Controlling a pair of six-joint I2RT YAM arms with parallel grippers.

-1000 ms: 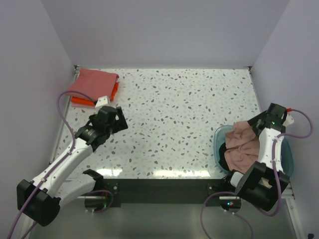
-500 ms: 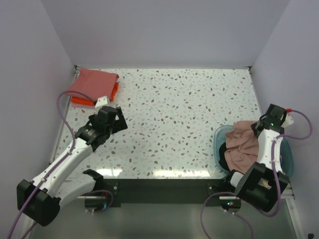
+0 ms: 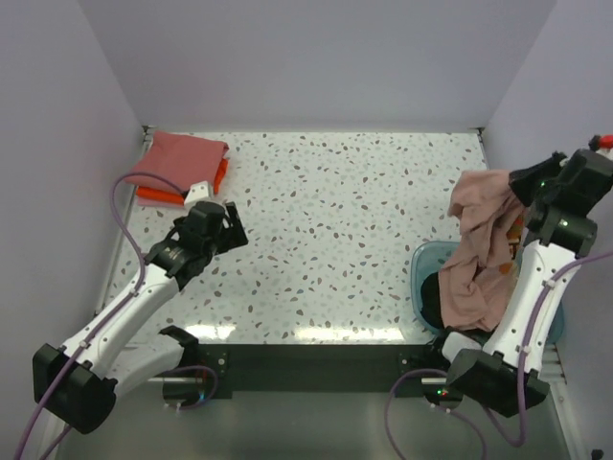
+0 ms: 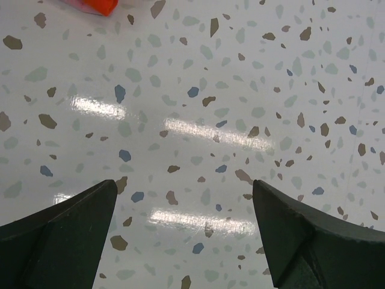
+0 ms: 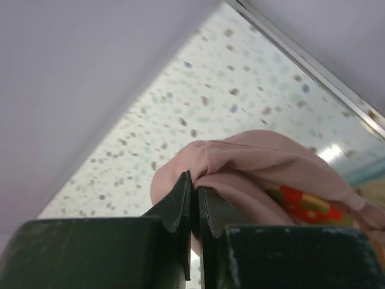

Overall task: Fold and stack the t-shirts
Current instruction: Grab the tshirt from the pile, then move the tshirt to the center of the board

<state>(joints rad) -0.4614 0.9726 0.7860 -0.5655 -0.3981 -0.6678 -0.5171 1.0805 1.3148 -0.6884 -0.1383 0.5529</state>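
My right gripper (image 3: pixel 522 190) is raised high above the blue tub (image 3: pixel 418 266) and is shut on a fold of the dusty pink t-shirt (image 3: pixel 479 240). The shirt hangs from it in a long crumpled drape, its lower end still over the tub. In the right wrist view the fingertips (image 5: pixel 194 182) pinch the pink t-shirt (image 5: pixel 258 161), and a red and yellow print (image 5: pixel 299 201) shows. A black t-shirt (image 3: pixel 430 303) lies in the tub. At the back left a folded coral red t-shirt (image 3: pixel 177 157) rests on an orange one (image 3: pixel 156 197). My left gripper (image 3: pixel 220 222) hovers open over bare table (image 4: pixel 185 201).
The speckled table (image 3: pixel 335 220) is walled on the left, back and right. The tub sits at the near right corner beside the right arm's base. A corner of the orange t-shirt (image 4: pixel 99 6) shows at the top of the left wrist view.
My right gripper shut on the pink t-shirt in the tub and rose up and back, pulling the shirt out into a hanging drape. The left arm barely moved.
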